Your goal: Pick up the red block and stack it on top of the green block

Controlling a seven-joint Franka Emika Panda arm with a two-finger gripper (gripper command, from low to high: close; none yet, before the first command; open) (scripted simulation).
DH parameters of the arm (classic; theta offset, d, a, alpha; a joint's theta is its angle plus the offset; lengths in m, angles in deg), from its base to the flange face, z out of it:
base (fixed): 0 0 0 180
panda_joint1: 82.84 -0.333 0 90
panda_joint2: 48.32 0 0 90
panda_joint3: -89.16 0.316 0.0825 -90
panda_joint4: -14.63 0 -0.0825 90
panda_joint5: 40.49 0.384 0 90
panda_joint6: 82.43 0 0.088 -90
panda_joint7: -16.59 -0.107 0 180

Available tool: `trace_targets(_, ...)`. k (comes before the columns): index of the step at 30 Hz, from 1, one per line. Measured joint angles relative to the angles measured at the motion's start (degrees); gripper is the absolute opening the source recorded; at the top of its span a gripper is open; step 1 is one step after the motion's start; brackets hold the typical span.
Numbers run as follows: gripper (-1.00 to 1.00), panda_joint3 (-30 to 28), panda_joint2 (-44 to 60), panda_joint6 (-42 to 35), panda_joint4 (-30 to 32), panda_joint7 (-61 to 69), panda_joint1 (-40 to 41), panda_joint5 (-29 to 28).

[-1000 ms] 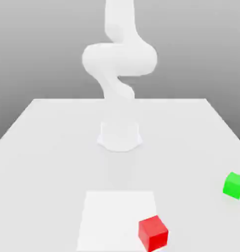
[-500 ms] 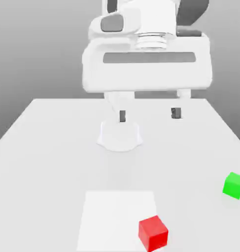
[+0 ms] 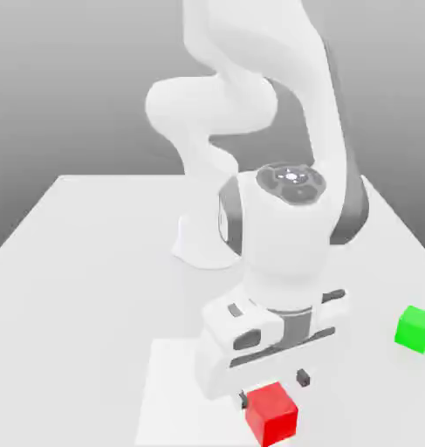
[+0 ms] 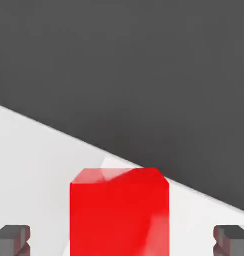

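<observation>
Gripper [image 3: 273,389] jaws are spread wide just above the red block [image 3: 271,412], which is seen resting well apart from the green block [image 3: 415,329]. A fingertip [image 4: 11,239] could nudge the cube if lowered off-centre.

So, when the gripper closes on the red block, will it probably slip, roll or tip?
The red block is a cube with flat faces, so it will likely sit still, not roll. It looks stiff, with sharp edges, so squeezing should not deform it. The open gripper has a finger on each side, so a centred grip seems likely, with little tipping.
</observation>
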Motion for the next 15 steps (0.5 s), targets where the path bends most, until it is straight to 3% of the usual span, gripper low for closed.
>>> trace_targets(7,-1.00,0.0,0.2,0.1,0.0,-0.1,0.0,-0.1)
trace_targets(12,-1.00,0.7,-8.5,-7.2,1.4,0.7,0.2,0.5)
trace_targets(15,-1.00,4.1,-10.6,-8.5,2.2,5.0,-2.0,0.7)
